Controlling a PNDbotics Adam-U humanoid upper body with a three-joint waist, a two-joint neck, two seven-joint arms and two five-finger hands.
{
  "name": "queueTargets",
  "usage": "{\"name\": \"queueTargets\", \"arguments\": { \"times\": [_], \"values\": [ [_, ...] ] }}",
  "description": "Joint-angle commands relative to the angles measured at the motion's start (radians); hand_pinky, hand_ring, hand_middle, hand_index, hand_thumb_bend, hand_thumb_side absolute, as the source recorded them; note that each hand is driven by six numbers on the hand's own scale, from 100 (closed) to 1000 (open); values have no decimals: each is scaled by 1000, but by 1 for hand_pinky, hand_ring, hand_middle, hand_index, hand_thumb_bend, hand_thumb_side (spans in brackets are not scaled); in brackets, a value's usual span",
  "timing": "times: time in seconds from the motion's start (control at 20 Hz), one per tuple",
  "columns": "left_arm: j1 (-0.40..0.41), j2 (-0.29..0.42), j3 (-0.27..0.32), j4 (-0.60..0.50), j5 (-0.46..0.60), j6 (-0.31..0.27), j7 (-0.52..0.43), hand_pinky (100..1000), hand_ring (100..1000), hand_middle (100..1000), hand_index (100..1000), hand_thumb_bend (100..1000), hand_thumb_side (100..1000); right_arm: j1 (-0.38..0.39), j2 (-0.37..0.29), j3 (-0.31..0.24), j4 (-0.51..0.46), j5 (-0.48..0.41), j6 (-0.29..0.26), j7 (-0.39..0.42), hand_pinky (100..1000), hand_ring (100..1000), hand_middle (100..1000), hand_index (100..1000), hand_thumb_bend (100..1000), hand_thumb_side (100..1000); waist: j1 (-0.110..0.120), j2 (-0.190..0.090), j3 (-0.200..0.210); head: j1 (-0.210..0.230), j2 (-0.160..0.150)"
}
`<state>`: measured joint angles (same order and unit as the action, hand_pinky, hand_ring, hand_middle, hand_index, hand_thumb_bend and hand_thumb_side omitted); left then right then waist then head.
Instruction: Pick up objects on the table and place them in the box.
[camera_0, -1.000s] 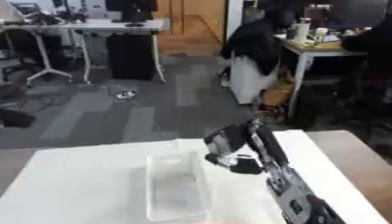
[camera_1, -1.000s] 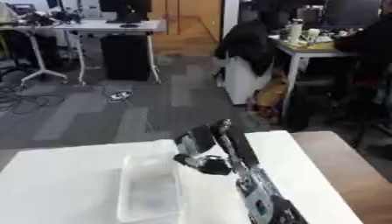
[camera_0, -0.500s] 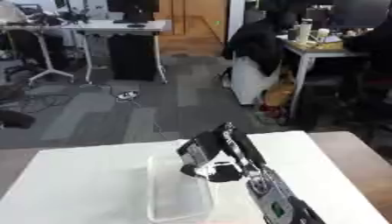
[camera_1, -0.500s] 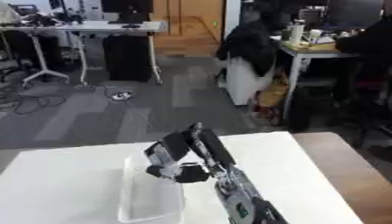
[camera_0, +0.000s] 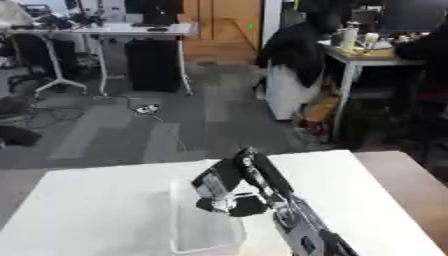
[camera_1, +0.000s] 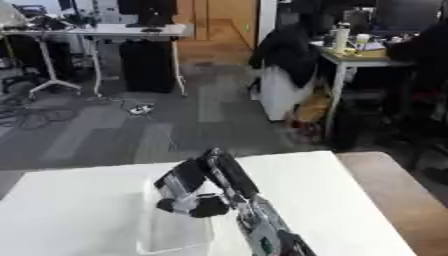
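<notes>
Over the clear box (camera_0: 203, 235) | right hand (camera_0: 229, 187) | fingers curled, contents cannot tell | white table (camera_0: 96, 205)

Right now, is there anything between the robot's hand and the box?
No. In the left eye view the right hand hangs right over the clear box, fingers curled downward, with only air between them.

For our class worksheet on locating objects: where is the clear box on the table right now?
In the left eye view the box sits on the white table, near its front middle, directly beneath the right hand, which hangs over its far end.
</notes>
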<state>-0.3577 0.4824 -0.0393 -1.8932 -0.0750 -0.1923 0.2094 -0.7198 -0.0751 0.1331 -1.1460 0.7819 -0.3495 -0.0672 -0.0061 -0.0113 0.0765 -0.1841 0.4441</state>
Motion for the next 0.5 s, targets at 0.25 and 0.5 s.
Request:
{"name": "queueTargets", "arguments": {
  "times": [0.25, 0.5],
  "values": [
    [-20, 8, 4, -14, 4, 0, -1, 591, 609, 745, 861, 154, 1000, -32, 14, -15, -3, 38, -8, -21, 100, 100, 100, 343, 753, 612, 4, -9, 2, 4, -24],
    [-22, 7, 4, -14, 4, -1, -2, 591, 609, 745, 861, 154, 1000, -32, 31, -22, 12, 70, -16, -37, 100, 100, 100, 345, 757, 622, 4, -8, 4, 1, -29]
  ]
}}
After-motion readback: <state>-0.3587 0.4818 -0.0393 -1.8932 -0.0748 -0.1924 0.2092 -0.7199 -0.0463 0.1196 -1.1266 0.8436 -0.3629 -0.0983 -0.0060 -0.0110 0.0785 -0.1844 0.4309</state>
